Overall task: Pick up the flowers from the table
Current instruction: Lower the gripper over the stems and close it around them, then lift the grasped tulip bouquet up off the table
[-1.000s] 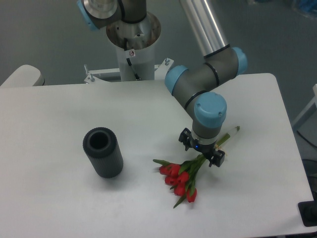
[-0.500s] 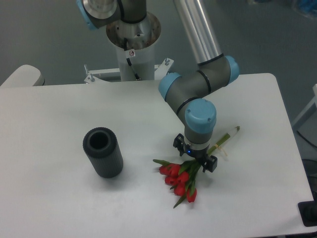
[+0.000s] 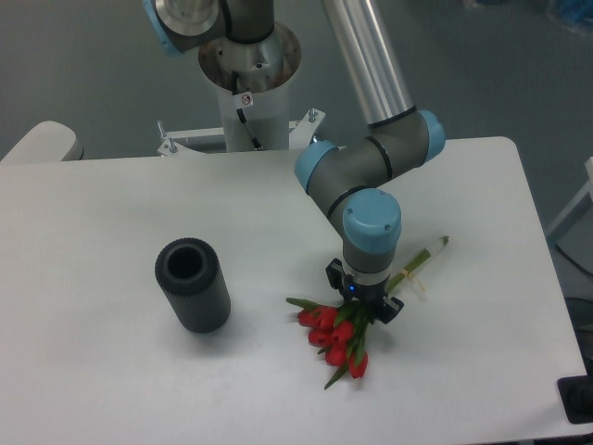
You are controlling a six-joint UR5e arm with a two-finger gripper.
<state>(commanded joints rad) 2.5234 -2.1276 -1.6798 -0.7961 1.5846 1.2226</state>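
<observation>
Where the white table fills most of the view, a small bunch of red tulips, the flowers, lies flat on it toward the lower right, with the red heads pointing toward the viewer and the thin green stems running up and to the right to a pale tied end. The gripper points straight down over the bunch, right where the stems meet the heads, its dark fingers standing on either side of the stems. It cannot be told whether the jaws are spread or pressed onto the stems.

Compared with a second ago, the gripper has slid left and a little toward the viewer along the stems, and it sits lower over them. The arm's blue-capped wrist joint has moved the same way. The flowers lie where they were (same place, same angle).

A dark grey ribbed cylinder stands upright on the table to the left, well apart from the flowers, its open top facing up, and it has not shifted.
</observation>
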